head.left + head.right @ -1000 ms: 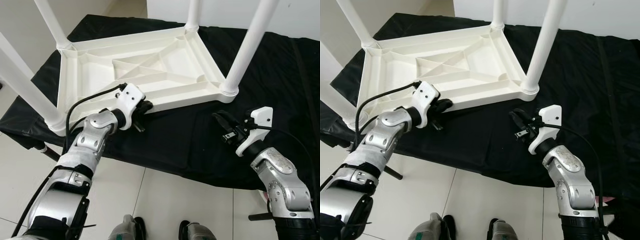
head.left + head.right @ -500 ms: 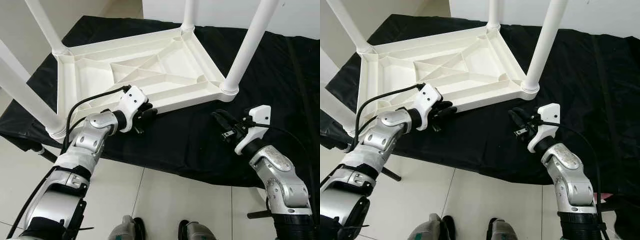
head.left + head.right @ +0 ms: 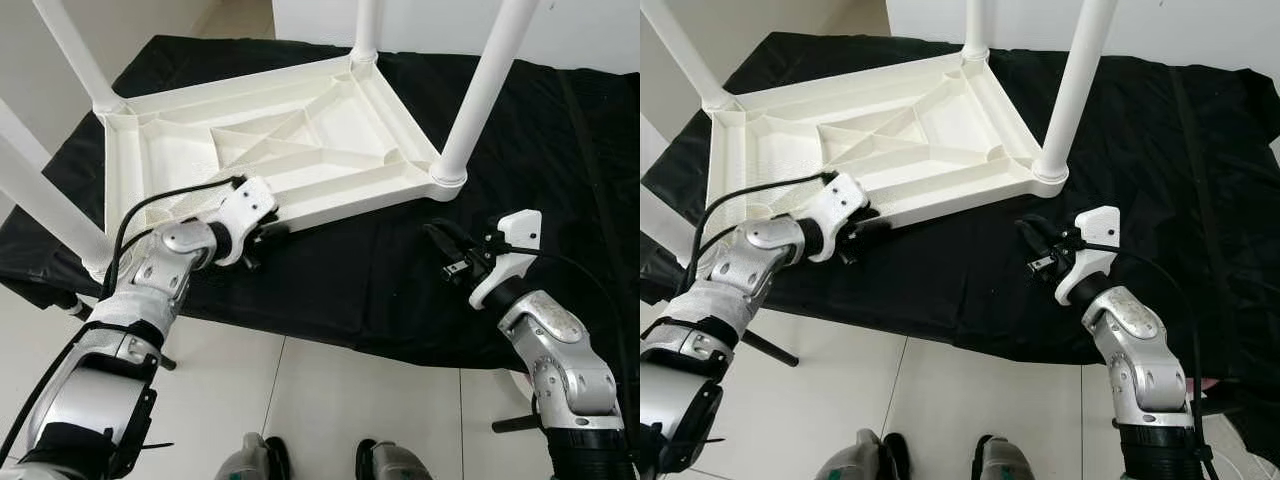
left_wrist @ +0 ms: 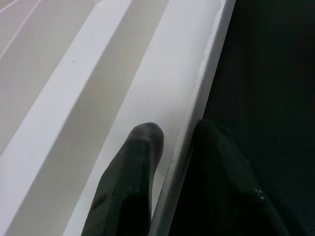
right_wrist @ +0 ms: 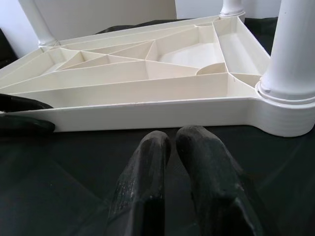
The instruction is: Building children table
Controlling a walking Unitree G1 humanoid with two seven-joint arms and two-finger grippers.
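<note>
The upturned table [image 3: 270, 150] rim is clamped at 7 o'clock by the left gripper [image 3: 268, 228] for repositioning, right gripper [image 3: 440, 240] held together nearby over the black-draped desk [image 3: 380, 290].

bare black cloth [image 3: 370, 270] lies open before the right gripper [image 3: 447, 252]. the upturned table's rim [image 3: 360, 203] and corner leg [image 3: 480, 85] block beyond.

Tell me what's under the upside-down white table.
The white table lies legs-up on a black cloth, which covers whatever supports it. The left claw grips its near rim, one finger inside. The right claw hovers over the cloth, shut.
</note>
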